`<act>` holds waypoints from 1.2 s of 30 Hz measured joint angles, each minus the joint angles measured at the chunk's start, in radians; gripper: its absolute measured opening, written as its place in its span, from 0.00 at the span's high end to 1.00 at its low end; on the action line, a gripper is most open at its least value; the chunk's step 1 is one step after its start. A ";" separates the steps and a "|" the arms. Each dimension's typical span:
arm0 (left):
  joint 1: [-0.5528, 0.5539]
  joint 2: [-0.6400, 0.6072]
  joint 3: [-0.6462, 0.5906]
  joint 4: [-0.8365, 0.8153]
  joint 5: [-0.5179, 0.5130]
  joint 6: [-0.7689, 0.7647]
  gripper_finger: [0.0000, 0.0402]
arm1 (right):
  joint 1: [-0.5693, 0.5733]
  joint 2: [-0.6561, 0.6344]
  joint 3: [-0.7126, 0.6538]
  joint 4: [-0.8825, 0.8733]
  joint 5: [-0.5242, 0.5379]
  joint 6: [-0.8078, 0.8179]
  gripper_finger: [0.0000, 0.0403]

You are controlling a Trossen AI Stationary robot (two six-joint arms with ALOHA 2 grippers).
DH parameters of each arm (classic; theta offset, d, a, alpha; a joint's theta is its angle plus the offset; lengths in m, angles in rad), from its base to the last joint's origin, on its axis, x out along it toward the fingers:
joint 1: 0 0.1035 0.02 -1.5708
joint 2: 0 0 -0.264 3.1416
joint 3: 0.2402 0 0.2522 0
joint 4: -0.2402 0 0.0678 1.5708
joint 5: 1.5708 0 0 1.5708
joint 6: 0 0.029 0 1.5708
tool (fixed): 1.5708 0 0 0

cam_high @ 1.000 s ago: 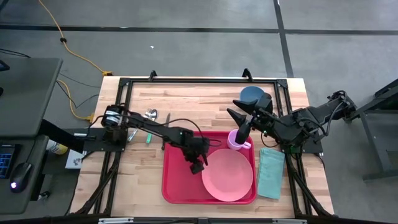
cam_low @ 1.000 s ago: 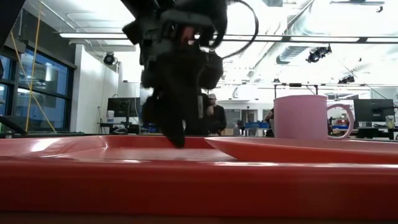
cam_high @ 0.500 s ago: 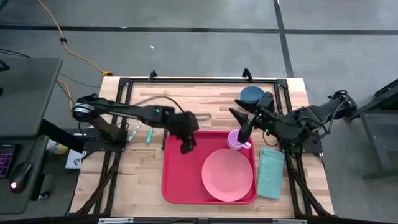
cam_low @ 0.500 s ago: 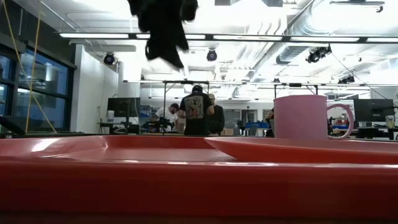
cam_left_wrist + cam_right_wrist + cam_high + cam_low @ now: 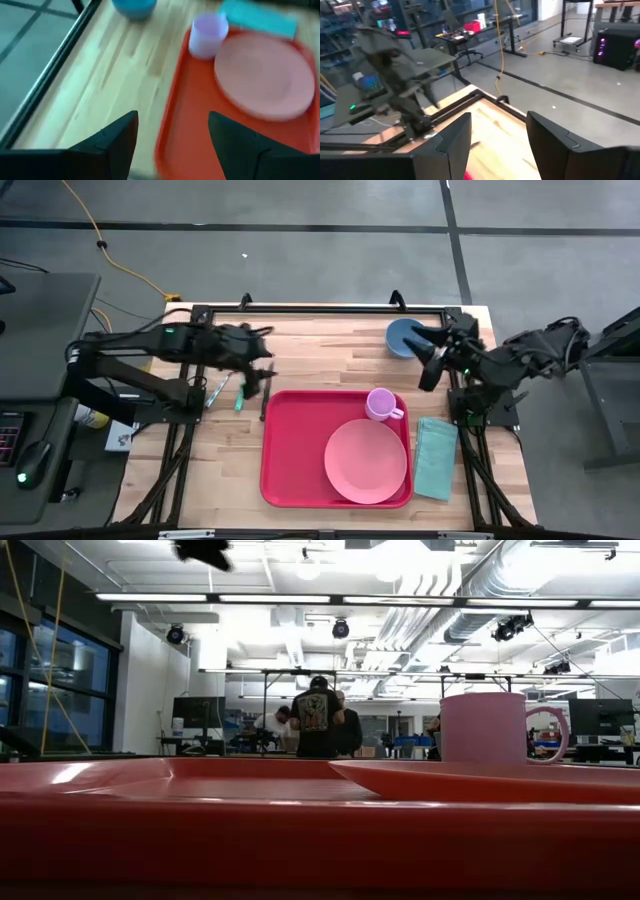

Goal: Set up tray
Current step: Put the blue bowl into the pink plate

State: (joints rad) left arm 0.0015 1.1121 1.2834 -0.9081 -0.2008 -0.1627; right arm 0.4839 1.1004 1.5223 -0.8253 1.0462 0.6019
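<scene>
The red tray lies on the wooden table. On it rest the round pink plate and, at the far right corner, the upright pink mug; the low view shows the mug beyond the plate's rim. My left gripper hovers open over the bare wood just left of the tray's far left corner, and its wrist view looks across the tray between the open fingers. My right gripper is open, raised near the blue bowl, right of the mug.
Cutlery pieces lie on the wood left of the tray, below my left gripper. A folded teal napkin lies right of the tray. A black frame runs around the table's edge. People stand far off in the room.
My left gripper rose from the tray beside the plate's left rim and swung toward the table's left and far side, off the tray. My right gripper drew away from the mug, level and toward the far right. Mug and plate stayed in place.
</scene>
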 joint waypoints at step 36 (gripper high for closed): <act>0.005 -0.512 0.000 -0.180 -0.054 0.203 0.32 | -1.287 0.210 0.078 -0.378 -0.932 -0.420 0.58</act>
State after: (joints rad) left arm 0.0067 0.6004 1.2835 -1.0883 -0.2547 0.0401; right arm -0.8032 1.3100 1.6007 -1.2037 0.1140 0.1819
